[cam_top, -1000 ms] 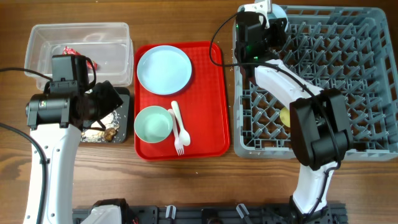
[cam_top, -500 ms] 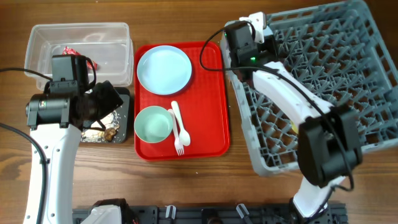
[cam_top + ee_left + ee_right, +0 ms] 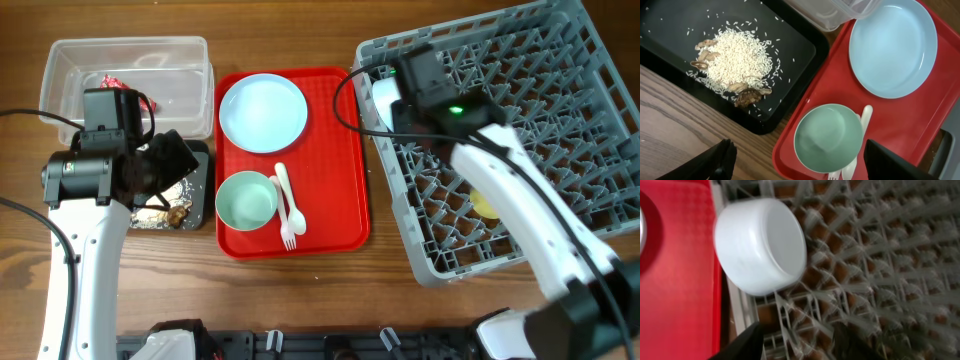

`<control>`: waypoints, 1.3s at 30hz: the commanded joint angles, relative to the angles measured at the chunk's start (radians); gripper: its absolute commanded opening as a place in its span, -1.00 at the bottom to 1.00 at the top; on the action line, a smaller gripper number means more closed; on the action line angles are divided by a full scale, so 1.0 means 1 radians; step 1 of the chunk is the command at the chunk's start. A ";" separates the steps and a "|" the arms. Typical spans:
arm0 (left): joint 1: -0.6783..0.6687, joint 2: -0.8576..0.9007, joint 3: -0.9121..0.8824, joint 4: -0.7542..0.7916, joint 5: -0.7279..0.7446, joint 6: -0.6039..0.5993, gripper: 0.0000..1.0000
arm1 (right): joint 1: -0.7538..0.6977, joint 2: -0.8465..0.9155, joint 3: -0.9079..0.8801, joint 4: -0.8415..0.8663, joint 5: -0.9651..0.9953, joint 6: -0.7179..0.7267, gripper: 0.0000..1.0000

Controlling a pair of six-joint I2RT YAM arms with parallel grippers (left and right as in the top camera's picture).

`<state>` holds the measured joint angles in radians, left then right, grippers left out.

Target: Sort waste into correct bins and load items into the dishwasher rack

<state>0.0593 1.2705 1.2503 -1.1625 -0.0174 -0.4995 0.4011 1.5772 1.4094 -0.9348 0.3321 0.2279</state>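
The grey dishwasher rack [image 3: 520,120] lies skewed at the right, with a yellow cup [image 3: 487,205] inside. A small light-blue bowl [image 3: 384,96] lies on its side in the rack's far-left corner, also in the right wrist view [image 3: 762,245]. My right gripper [image 3: 410,106] is open and empty just beside it. My left gripper [image 3: 165,165] is open and empty above the black tray [image 3: 196,152] with food scraps [image 3: 737,55]. The red-and-white wrapper [image 3: 110,82] lies in the clear tub [image 3: 190,60]. The pale-blue plate [image 3: 263,112], pale-green bowl [image 3: 247,198], and the fork and spoon [image 3: 290,210] lie on the red tray.
The flat red serving tray [image 3: 340,170] sits between the bins and the rack, its right edge close to the rack's corner. Bare wooden table [image 3: 300,300] shows along the front. The right arm [image 3: 540,230] stretches across the rack.
The rack has swung counter-clockwise and slid. My right gripper moved from the rack's far-left corner toward the middle, leaving the light-blue bowl in the rack. The left arm has not moved.
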 commanded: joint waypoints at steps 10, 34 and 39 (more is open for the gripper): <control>0.005 -0.008 0.005 0.002 0.001 -0.006 0.69 | -0.518 -0.082 -0.116 -0.319 -0.291 0.251 -0.59; 0.005 -0.008 0.005 0.006 0.001 -0.006 0.71 | -0.565 -0.097 -0.259 -0.172 -0.422 0.243 -0.85; 0.005 -0.008 0.005 0.006 0.000 -0.005 0.71 | -0.565 -0.098 -0.248 -0.093 -0.385 0.203 -0.79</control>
<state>0.0593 1.2705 1.2503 -1.1595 -0.0177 -0.4995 -0.1627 1.4662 1.1549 -1.0378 -0.0952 0.4812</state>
